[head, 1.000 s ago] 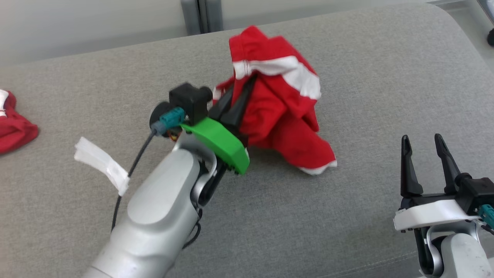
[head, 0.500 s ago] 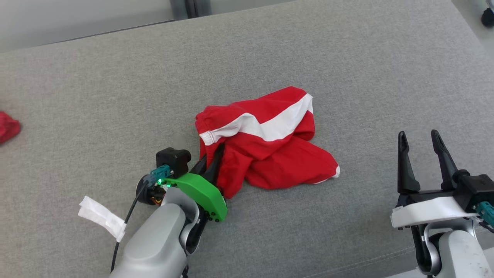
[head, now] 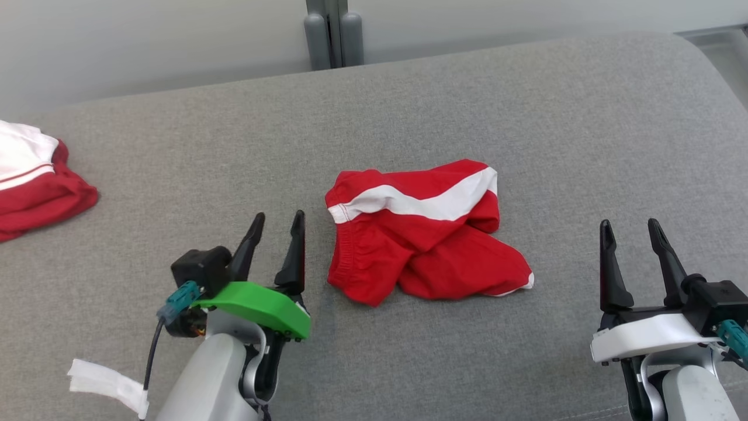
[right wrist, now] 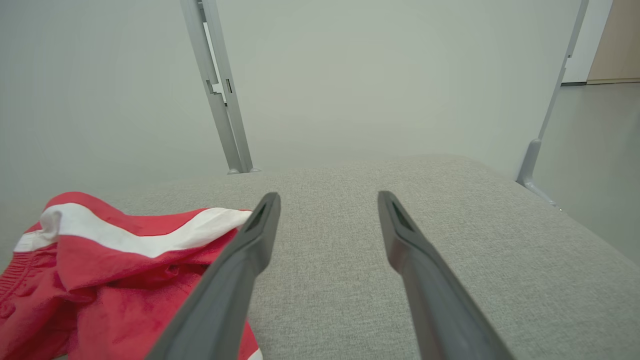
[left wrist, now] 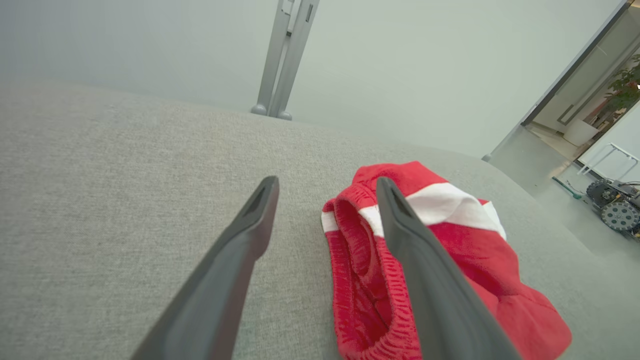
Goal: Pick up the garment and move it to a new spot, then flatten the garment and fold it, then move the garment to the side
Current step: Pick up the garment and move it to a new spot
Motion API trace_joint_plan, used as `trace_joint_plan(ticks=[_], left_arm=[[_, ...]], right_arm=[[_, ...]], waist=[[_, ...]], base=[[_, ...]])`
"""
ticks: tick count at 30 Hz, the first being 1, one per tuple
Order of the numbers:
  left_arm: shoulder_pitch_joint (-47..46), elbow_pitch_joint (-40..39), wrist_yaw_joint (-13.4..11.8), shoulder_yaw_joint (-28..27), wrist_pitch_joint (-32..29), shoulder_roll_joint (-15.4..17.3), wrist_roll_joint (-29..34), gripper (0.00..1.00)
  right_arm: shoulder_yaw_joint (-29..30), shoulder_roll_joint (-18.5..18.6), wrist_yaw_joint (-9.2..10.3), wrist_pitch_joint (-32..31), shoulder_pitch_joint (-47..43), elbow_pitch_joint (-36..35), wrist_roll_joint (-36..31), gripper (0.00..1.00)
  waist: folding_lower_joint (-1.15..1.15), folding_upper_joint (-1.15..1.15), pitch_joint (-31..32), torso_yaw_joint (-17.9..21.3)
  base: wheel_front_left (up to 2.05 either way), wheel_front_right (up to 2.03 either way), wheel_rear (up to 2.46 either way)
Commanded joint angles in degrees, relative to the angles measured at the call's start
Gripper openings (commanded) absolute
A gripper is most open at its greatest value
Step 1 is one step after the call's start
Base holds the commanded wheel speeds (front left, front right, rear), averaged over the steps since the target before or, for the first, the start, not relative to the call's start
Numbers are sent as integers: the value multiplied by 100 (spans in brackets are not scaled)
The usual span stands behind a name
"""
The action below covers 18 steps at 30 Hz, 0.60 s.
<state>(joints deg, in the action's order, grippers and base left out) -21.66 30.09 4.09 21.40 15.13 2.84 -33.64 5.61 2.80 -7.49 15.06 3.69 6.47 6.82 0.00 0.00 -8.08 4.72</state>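
Head view: red garment (head: 421, 234) with a white stripe lies crumpled near the middle of the grey upholstered surface (head: 526, 117), free of both claws. Left claw (head: 279, 215) sits just beside the garment's left edge, its fingers spread apart with nothing between them and not touching the cloth. Green cover (head: 257, 304) on the left wrist; white tape tag (head: 105, 383) on its cable. Right claw (head: 629, 223) at lower right, well apart from the garment, fingers spread, empty. Second garment (head: 35, 187), red and white, at the far left of the surface, well apart from the first. Grey post (head: 333, 32) stands behind the surface's far edge, against a pale wall.

Left wrist view: the garment's elastic waistband (left wrist: 350, 240) faces the claw. One finger overlaps the cloth in this view; contact cannot be told. The other finger is over bare upholstery.

Right wrist view: garment at lower left, its near part hidden behind one finger; bare upholstery between the fingers.
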Motion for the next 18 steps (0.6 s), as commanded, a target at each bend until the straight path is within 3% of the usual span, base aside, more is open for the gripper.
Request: trace_joint_plan(ticks=[1, 10, 18], left_arm=[[185, -161, -79, -173, 2, 14, 175, 100], [1279, -983, -376, -1082, 0, 17, 1155, 100], [2015, -1338, -528, -1304, 0, 11, 1512, 100]], right_arm=[[10, 16, -1, 18, -79, 12, -36, 100], [-41, 16, -1, 18, -399, 96, 19, 100], [-49, 16, -1, 18, -696, 175, 102, 100]], waist=[[0, 0, 285, -179], [0, 0, 727, -414], [0, 0, 897, -602]], base=[[0, 0, 0], [0, 0, 0], [0, 0, 0]])
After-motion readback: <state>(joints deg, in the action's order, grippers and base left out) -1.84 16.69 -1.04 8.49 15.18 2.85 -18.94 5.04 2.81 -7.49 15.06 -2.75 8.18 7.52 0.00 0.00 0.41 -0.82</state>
